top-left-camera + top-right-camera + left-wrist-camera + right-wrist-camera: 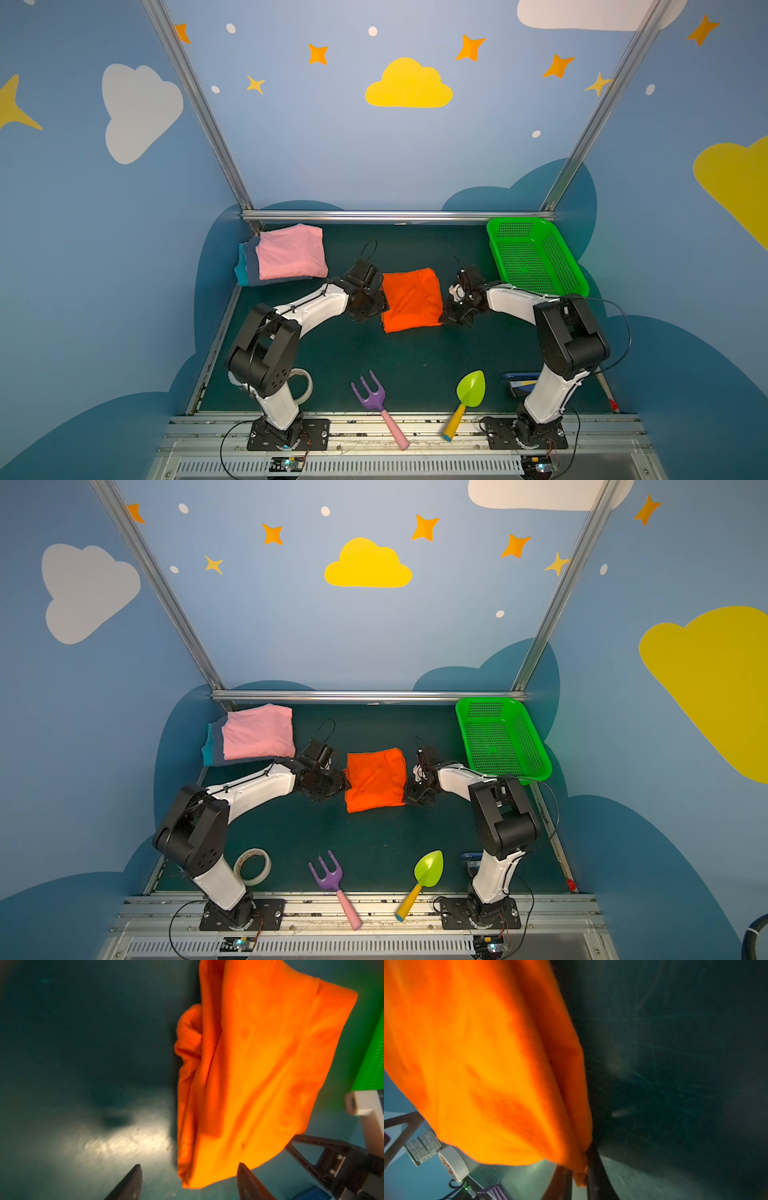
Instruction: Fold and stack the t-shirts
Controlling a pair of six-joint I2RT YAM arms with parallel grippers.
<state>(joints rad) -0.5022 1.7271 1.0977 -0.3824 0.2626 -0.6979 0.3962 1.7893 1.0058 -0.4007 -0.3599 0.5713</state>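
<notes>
left tool [189, 1165] released, jaws spread, edge of the folded orange t-shirt [411, 300] just ahead between them; right tool [579, 1169] clamped on the shirt's opposite corner, cloth pinched.

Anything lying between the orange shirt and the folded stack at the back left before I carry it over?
No loose item lies on the mat between the orange shirt and the pink-topped stack. Only the left hand sits in that gap, at the shirt's edge.

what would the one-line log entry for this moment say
left gripper open | right gripper pinching orange shirt edge | shirt folded, mid table, apart from pile
</notes>
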